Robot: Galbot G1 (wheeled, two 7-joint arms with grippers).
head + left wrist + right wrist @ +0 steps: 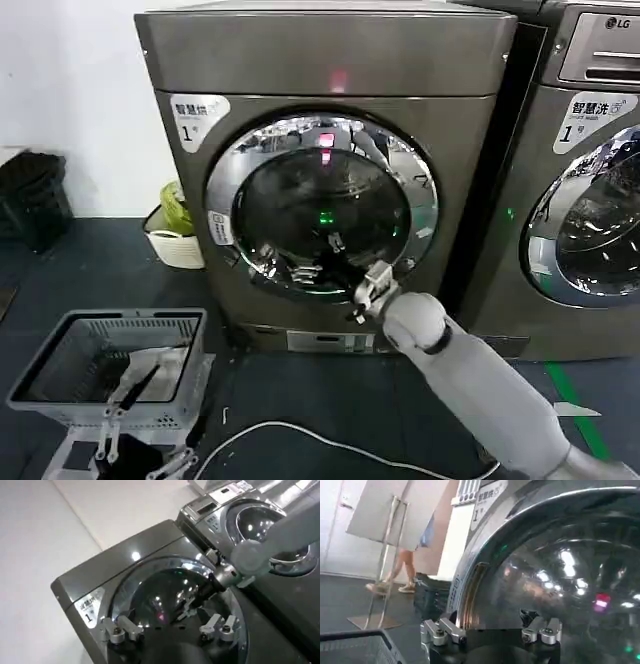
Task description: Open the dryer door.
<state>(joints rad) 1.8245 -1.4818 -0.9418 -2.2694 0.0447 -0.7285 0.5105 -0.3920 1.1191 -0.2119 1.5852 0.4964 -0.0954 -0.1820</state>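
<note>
The dryer door (322, 205) sits shut in the front of the grey machine, a wide chrome ring around dark glass. My right gripper (368, 292) is up against the ring's lower right edge, open. From the left wrist view the same gripper (197, 602) shows on the door (160, 595). In the right wrist view the chrome ring and glass of the door (560, 570) loom very close beyond the open right gripper (492, 630). My left gripper (135, 445) hangs low at the left by the basket, open (170, 630), far from the door.
A second, LG-logo machine (590, 180) stands directly right of the dryer. A grey basket (60, 345) sits on a white stand at lower left. A white cable (300, 435) trails across the dark floor. A white bin (175, 245) and a black crate (35, 195) stand left of the dryer.
</note>
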